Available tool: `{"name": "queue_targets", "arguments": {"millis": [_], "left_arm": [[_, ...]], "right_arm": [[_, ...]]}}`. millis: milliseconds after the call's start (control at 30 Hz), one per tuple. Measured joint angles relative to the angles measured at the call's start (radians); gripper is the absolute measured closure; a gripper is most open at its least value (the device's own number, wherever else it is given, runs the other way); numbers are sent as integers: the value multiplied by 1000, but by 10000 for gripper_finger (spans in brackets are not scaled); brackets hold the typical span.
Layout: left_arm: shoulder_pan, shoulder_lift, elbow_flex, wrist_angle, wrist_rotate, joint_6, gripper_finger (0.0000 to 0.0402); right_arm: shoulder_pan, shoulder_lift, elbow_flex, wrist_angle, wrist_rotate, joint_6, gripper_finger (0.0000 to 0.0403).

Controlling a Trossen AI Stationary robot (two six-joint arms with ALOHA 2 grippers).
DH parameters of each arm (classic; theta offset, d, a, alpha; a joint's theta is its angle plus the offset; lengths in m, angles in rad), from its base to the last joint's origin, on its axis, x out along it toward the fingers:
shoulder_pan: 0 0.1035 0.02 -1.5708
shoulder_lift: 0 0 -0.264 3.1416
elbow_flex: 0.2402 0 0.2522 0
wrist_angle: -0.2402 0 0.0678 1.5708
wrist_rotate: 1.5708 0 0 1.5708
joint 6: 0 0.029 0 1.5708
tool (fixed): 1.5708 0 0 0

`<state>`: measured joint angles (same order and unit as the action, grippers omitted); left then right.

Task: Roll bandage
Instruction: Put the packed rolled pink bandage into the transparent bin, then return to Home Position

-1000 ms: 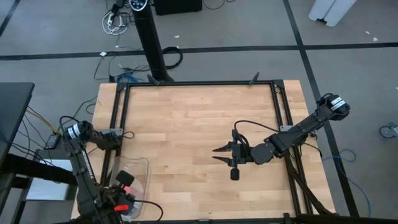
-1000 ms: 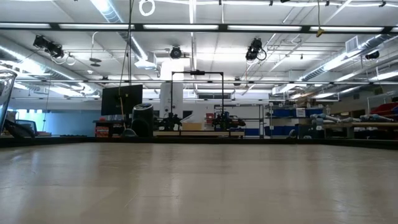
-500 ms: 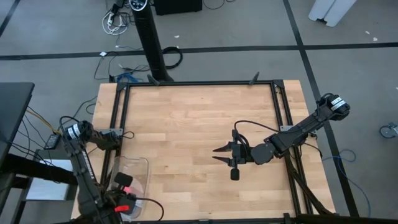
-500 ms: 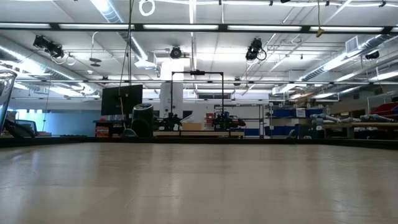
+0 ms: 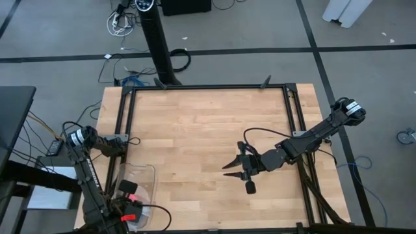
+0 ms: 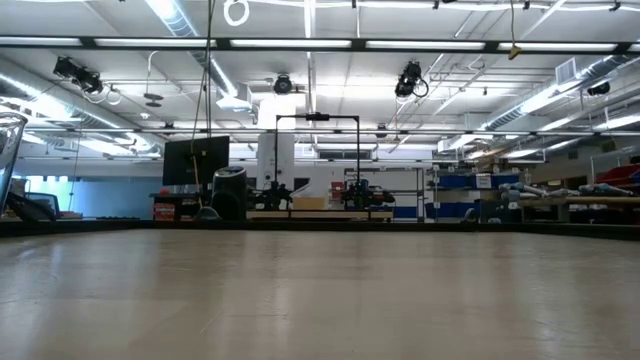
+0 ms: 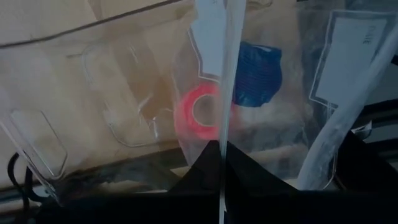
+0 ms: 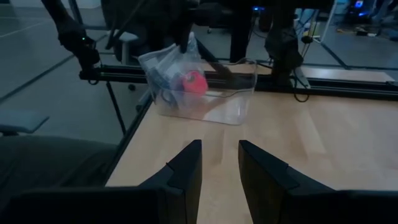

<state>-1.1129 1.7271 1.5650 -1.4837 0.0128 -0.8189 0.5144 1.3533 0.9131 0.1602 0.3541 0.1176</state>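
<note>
The bandage [image 7: 200, 113] is bright pink-red, a small roll seen through the clear plastic bin [image 5: 144, 174]. Just beside the bandage lies a dark blue object [image 7: 258, 73]. The clear bags in the bin carry white labels [image 7: 345, 59]. The table [image 5: 195, 130] is pale, light-brown wood with a black frame [image 5: 208, 87].

The table [image 5: 195, 130] has a clear box [image 5: 133, 188] sitting at its front left corner. The bandage [image 7: 200, 113] is in the box, wound up in a small roll, with a blue thing [image 7: 256, 71] just beside it. The left gripper [image 5: 129, 209] is at the box, over its front edge. The right gripper [image 5: 231, 166] is over the table, right of the middle, well apart from the box and pointing toward it.
</note>
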Motion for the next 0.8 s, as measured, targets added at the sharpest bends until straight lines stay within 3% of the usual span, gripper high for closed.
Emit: {"name": "queue_targets", "arguments": {"millis": [267,567,800], "left_arm": [[22,0,1,-15,20,-117,368],[68,0,59,-28,35,-212,290],[75,0,130,-40,-112,-214,240]], "right_arm": [[-1,0,0,-1,-4,-6,296],[-12,0,0,-6,-4,-7,296],[-12,0,0,-21,-7,-8,296]]}}
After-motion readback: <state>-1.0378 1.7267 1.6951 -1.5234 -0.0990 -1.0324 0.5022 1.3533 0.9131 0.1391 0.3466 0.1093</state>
